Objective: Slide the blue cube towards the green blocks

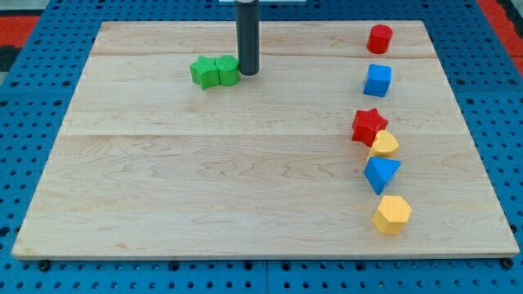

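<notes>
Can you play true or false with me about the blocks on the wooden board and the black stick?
1. My tip sits right beside the two green blocks, on their right in the view. True.
2. The blue cube is touching the green blocks. False: it lies far off, near the view's right edge.
3. The red cylinder is above the blue cube in the view. True.
4. The red star lies alone in the middle of the wooden board. False: it is on the right, against a yellow block.
5. There are three yellow blocks. False: only two, the other lowest in the view.
</notes>
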Robot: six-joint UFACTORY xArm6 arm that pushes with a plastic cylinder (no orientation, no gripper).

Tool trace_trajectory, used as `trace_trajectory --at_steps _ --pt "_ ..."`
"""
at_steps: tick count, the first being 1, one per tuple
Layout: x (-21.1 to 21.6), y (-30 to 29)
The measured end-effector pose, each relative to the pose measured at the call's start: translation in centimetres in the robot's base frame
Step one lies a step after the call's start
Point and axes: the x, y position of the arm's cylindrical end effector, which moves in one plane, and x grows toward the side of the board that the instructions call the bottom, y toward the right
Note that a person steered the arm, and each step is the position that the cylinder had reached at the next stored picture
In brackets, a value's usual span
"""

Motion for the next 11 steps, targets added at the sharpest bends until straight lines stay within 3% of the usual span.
trace_trajectory --at_steps 2,3,4,5,6,7,9,11 --pt "-2.1 18.7" --pt "1.5 22.6" --pt "5.0 23.0" --pt "7.2 17.8" --pt "6.2 15.8" --pt "4.4 19.5" --pt "4.2 7.3" --pt "2.0 7.1"
